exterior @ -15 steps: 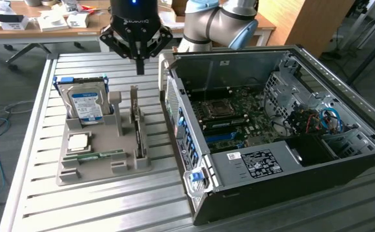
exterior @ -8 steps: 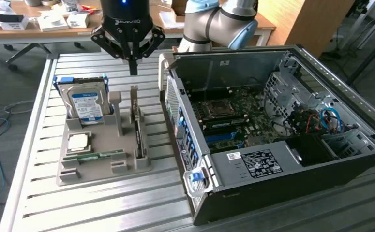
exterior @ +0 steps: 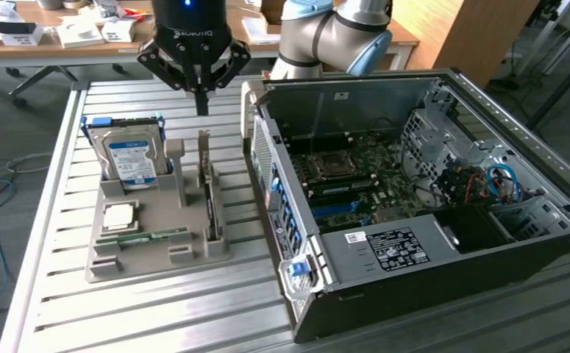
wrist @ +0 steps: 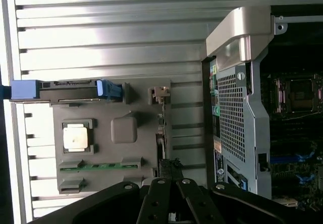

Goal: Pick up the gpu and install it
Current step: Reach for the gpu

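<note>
My black two-fingered gripper (exterior: 202, 103) has its fingers pressed together, gripping nothing, and points straight down. It hangs over the gpu (exterior: 208, 193), seemingly just clear of its upper end, though the gap is hard to judge. The gpu is a thin, flat, dark circuit board standing on its long edge, with a pale silver metal bracket rising at the end below my fingertips. It sits in a slot along the edge of the grey plastic holder (exterior: 137, 266) that faces the open black computer case (exterior: 402, 254). At the holder's corner away from the case, a silver hard drive with a blue label (exterior: 131, 158) stands upright. Mid-holder lies a square silver processor chip (exterior: 120, 215), and beside it a narrow green memory stick (exterior: 152, 237). The holder and the case rest on a slatted metal table (exterior: 167, 316).
</note>
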Controlling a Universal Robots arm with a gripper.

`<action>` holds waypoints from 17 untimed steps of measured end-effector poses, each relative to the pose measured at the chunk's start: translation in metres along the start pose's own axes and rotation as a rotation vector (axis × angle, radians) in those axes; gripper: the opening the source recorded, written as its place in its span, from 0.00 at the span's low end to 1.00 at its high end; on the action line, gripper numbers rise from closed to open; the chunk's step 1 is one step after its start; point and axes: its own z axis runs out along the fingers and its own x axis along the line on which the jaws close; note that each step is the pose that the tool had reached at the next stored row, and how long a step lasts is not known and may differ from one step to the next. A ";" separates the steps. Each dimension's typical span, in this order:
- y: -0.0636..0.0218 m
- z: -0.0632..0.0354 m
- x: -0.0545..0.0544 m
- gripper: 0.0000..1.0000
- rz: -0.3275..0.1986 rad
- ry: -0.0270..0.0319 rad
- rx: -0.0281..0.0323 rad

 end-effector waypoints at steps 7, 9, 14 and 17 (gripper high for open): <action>-0.0113 -0.0005 0.000 0.11 0.000 0.0000 0.0000; -0.0150 -0.0007 0.000 0.11 0.000 0.0001 0.0001; -0.0229 -0.0011 0.001 0.11 0.000 0.0001 0.0000; -0.0267 -0.0012 0.002 0.11 0.000 0.0000 0.0000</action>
